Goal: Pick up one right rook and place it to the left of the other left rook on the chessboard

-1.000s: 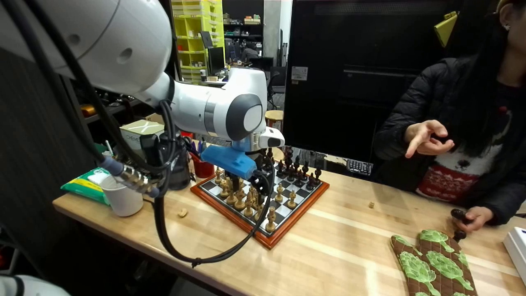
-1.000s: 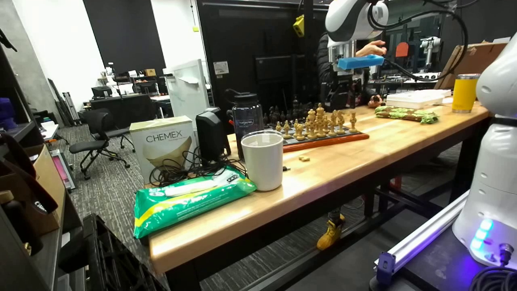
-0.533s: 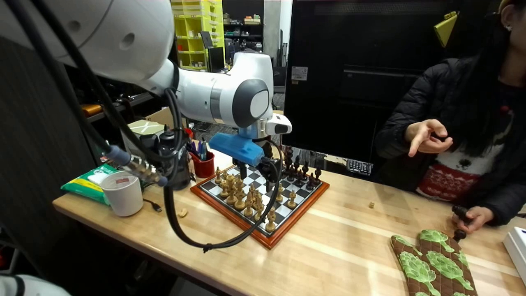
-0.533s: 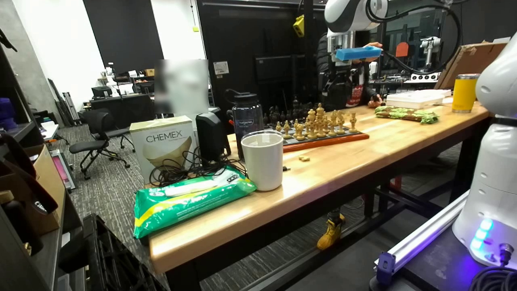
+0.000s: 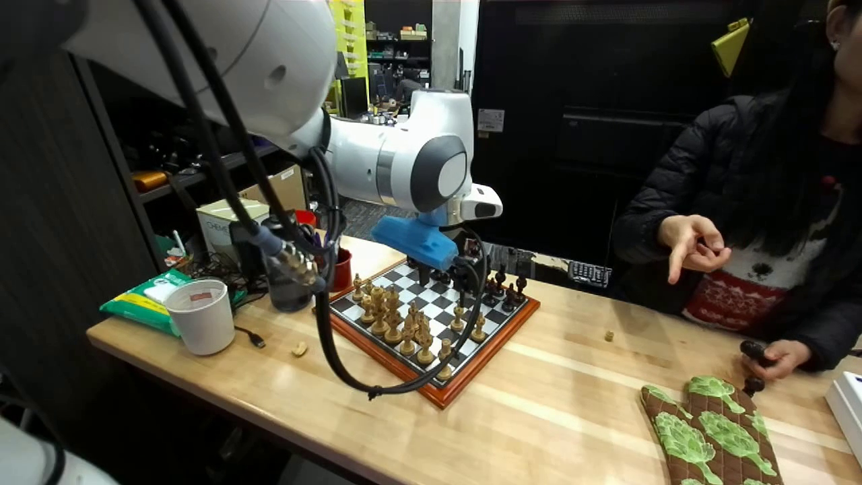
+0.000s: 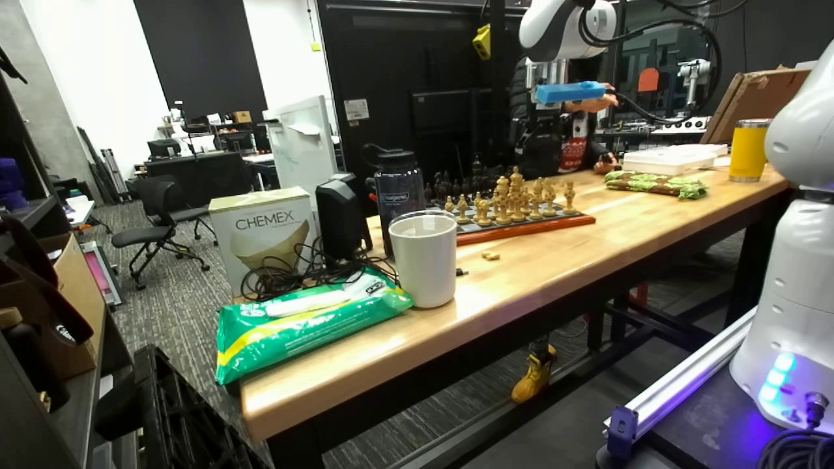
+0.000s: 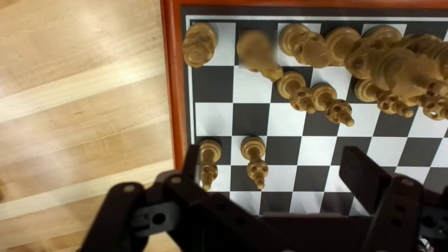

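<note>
The chessboard point(image 5: 490, 357) stands on the wooden table, with its border also showing in the wrist view point(image 7: 172, 87). A light corner piece, apparently a rook point(image 7: 199, 44), stands upright at the board's corner; it also shows in both exterior views point(image 5: 445, 348) point(image 6: 569, 197). A light piece at the row's far end point(image 5: 357, 289) is too small to identify as a rook. My gripper point(image 7: 271, 154) is open and empty above the board, its fingers wide apart; it shows in both exterior views point(image 5: 443, 286) point(image 6: 541, 163). Two light pawns point(image 7: 253, 157) point(image 7: 209, 155) appear between or beside the fingers.
Light pieces crowd the near rows point(image 5: 394, 323); dark pieces point(image 5: 515, 293) stand opposite. A red pen cup point(image 5: 342, 269), bottle point(image 5: 288, 286) and white mug point(image 5: 202, 316) stand beside the board. A person point(image 5: 693, 236) sits near a green patterned mitt point(image 5: 714, 431).
My gripper has risen from low over the light pieces and moved across the board, rightwards in an exterior view. The pieces have not visibly moved. The person's raised hand has shifted slightly.
</note>
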You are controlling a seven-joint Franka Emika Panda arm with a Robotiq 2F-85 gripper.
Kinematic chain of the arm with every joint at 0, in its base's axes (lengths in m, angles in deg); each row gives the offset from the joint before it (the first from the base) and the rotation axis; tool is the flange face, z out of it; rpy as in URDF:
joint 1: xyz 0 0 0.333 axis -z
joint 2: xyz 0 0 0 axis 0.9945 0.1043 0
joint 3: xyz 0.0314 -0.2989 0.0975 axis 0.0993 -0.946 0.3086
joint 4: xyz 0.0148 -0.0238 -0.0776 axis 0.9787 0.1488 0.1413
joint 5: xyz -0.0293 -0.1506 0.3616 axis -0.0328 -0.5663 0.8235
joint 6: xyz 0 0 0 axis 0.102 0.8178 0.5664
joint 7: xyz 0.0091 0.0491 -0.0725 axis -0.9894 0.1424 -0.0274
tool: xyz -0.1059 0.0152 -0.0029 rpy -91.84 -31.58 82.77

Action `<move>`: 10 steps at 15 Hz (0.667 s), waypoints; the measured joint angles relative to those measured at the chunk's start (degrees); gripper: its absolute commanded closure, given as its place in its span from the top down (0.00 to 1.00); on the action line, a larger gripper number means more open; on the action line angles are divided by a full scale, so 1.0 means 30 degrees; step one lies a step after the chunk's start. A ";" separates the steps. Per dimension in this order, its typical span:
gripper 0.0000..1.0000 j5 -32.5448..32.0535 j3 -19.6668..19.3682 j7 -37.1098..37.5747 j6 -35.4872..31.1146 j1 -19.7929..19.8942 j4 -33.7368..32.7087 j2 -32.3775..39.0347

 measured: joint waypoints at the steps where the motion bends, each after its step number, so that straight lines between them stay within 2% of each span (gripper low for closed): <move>1: 1.00 0.0000 -0.0042 0.0000 -0.0175 0.0025 -0.0120 0.0418; 10: 1.00 0.0220 -0.0346 0.0069 -0.0185 0.0030 -0.0705 0.2622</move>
